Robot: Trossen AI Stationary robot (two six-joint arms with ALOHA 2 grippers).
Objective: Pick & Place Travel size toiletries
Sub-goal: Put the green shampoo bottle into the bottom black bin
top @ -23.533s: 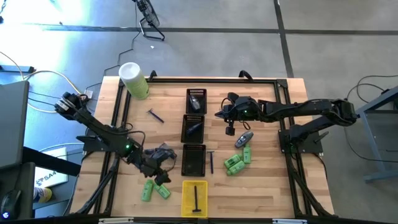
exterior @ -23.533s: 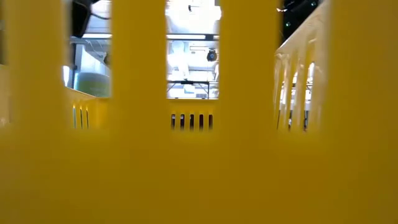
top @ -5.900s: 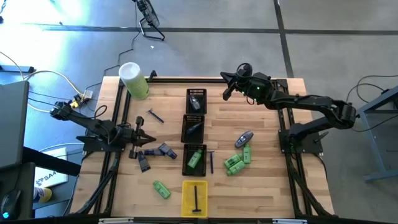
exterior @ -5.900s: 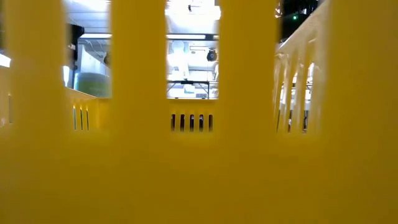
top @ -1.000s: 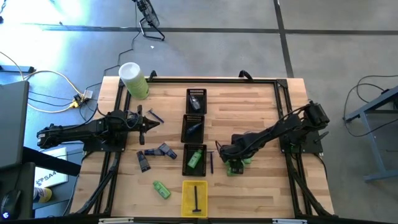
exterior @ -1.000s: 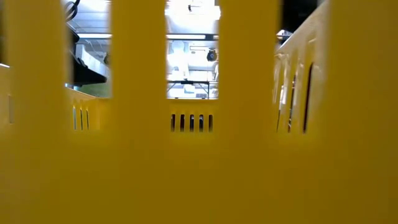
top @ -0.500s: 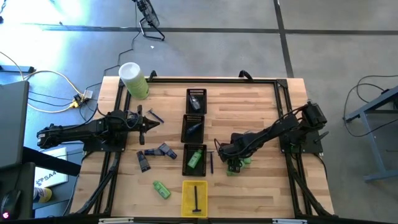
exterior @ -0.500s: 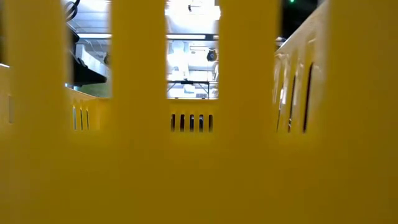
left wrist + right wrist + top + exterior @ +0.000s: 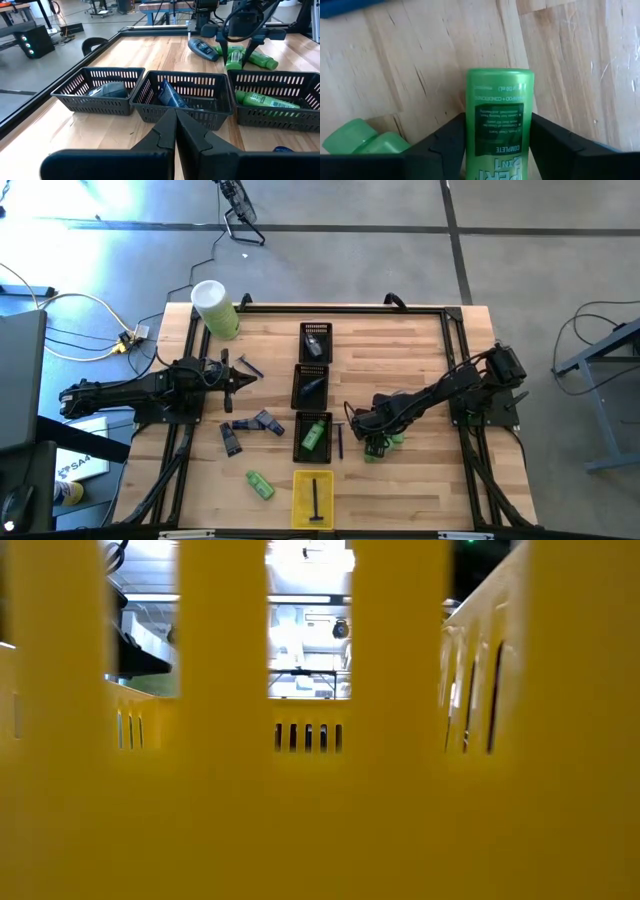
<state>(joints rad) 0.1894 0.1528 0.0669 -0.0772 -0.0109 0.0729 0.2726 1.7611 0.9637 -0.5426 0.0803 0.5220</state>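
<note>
At about four o'clock from the table's centre in the high view, the right gripper is down over a cluster of green bottles, and its wrist view shows its two dark fingers pressed against both sides of one green bottle lying on the wooden table, so the pincer is clamped on that bottle; a second green bottle lies just beside it at its eight o'clock. Down the middle of the table runs a row of three black baskets: the one at twelve o'clock holds a grey-blue oval piece, the middle basket a dark blue tube, and the one toward six o'clock a green bottle. Below them sits a yellow tray with a dark stick in it. Another green bottle lies alone at seven o'clock, with purple-grey tubes near it at eight o'clock. A thin dark stick lies between the nearest basket and the right gripper. The left gripper hangs at nine o'clock with its fingers pressed together, holding nothing. A pale-green cylinder stands at eleven o'clock. The low view is filled by the yellow tray's wall.
</note>
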